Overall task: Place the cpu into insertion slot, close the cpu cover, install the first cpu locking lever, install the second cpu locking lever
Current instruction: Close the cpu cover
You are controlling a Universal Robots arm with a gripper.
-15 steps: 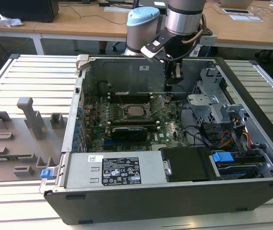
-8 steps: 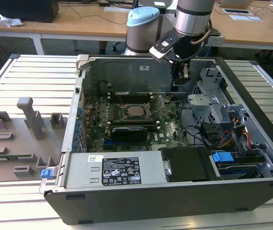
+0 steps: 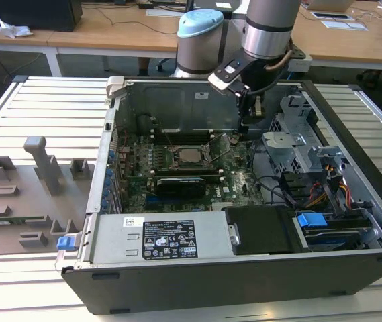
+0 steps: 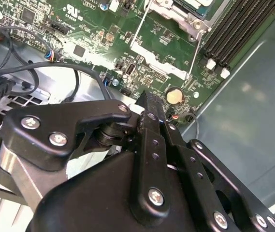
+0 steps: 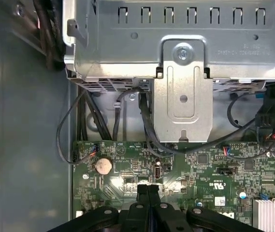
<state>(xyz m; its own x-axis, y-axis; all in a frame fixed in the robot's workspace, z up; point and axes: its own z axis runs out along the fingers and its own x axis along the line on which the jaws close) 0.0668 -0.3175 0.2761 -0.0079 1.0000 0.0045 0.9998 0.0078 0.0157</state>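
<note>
Claw shut. In the first wrist view the two black fingertips meet with only a thin seam between them, and nothing is gripped. The second wrist view agrees.

Position: the claw hangs low inside the open computer case, near its far wall, on the exterior view's right of the insertion slot and apart from it. Its tips are over the green motherboard, near the round coin cell and just beside a small upright port. The tips do not touch the board.

The cpu lies flat in the insertion slot, its pale metal top exposed. The cpu cover stands tilted up at the slot's edge on the exterior view's right, not closed.

A grey metal drive cage stands past the board's edge, with black cables running beneath it. Long black memory slots lie beside the socket frame in the second wrist view.

The case rests on a slatted counter. A grey fixture tray sits on the exterior view's left.
</note>
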